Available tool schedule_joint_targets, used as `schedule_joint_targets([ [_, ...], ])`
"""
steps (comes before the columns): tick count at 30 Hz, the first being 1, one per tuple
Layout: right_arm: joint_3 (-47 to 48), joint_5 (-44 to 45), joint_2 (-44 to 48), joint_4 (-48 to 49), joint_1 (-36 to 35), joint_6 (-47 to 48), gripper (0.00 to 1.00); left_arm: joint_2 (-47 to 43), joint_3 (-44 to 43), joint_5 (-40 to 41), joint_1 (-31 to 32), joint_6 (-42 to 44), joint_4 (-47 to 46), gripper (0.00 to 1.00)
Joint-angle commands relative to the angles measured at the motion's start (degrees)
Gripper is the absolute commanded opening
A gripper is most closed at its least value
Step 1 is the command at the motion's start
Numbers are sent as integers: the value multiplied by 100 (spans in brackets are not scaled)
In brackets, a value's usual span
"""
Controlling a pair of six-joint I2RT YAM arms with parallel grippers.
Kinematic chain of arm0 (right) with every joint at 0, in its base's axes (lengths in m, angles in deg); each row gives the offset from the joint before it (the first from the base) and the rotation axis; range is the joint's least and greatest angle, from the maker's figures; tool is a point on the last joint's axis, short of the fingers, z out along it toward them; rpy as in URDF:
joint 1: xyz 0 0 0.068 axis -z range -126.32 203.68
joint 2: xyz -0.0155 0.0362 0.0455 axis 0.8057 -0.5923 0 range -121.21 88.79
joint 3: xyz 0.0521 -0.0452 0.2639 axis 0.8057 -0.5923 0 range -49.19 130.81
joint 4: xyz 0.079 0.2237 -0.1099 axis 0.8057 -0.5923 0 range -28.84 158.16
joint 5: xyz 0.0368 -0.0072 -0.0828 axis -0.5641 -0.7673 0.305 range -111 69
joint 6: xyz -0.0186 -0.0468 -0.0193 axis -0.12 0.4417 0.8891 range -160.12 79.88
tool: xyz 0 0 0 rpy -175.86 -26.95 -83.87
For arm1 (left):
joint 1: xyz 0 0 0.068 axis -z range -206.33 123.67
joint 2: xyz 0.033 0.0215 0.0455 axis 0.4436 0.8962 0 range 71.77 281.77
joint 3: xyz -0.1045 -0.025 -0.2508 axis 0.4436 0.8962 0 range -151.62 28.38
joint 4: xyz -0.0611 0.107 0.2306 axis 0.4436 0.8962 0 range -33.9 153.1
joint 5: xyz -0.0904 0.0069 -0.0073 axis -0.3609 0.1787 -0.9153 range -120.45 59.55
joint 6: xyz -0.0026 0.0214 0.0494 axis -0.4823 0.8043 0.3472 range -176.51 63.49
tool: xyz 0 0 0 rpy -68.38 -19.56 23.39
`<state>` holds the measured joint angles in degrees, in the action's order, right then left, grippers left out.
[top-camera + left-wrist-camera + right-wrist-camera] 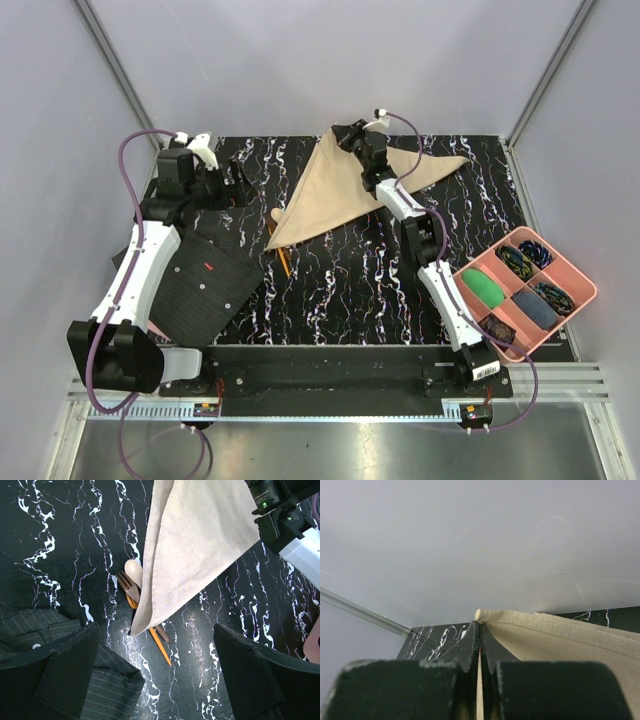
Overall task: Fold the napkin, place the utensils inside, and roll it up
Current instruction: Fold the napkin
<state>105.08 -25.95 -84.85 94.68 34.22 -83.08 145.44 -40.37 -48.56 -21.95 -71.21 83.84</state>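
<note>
The right hand (480,630) clamps one corner of the napkin (345,195), which lies folded in a triangle on the surface (350,290). The utensils (133,572) lie partly under its tip. The left hand (234,184) is released. Insertion and rolling remain.

Robot lab cell: grey panel walls (320,60), aluminium frame posts (116,70), slotted mounting rail (330,410).

Walls (300,60): plain pale grey, across the upper frame.
Tabletop (340,290): black with white veining, centre.
Rail (330,410): silver metal, bottom edge.
</note>
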Motion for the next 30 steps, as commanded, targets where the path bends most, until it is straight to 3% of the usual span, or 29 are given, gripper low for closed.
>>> schedule_joint_targets([
  [1,331,240,-91,529,-49,-168,0,16,20,-132,-34,-15,-156,97],
  [5,331,328,-126,486,-58,-248,3,25,20,-149,-34,-15,-156,97],
  [6,322,311,-126,503,-58,-257,12,25,20,-158,-34,-15,-156,97],
  [7,314,284,-126,494,-58,-248,36,25,20,-158,-34,-15,-156,97],
  [9,305,144,-74,494,-58,-239,68,-2,20,-140,-34,-15,-156,97],
  [11,252,-48,5,494,-58,-178,87,-2,20,-132,-34,-15,-164,97],
  [14,-20,-417,313,590,-58,94,96,-2,20,-132,-34,-24,-156,97],
  [17,-520,-821,769,661,-58,270,99,-2,28,-149,-34,-33,-156,97],
  [26,-4199,-1192,2834,1213,-40,279,100,-19,55,-219,-34,-77,-199,97],
  [30,-4968,-1394,2889,1767,65,-62,100,-28,90,-281,-34,-112,-261,97],
])
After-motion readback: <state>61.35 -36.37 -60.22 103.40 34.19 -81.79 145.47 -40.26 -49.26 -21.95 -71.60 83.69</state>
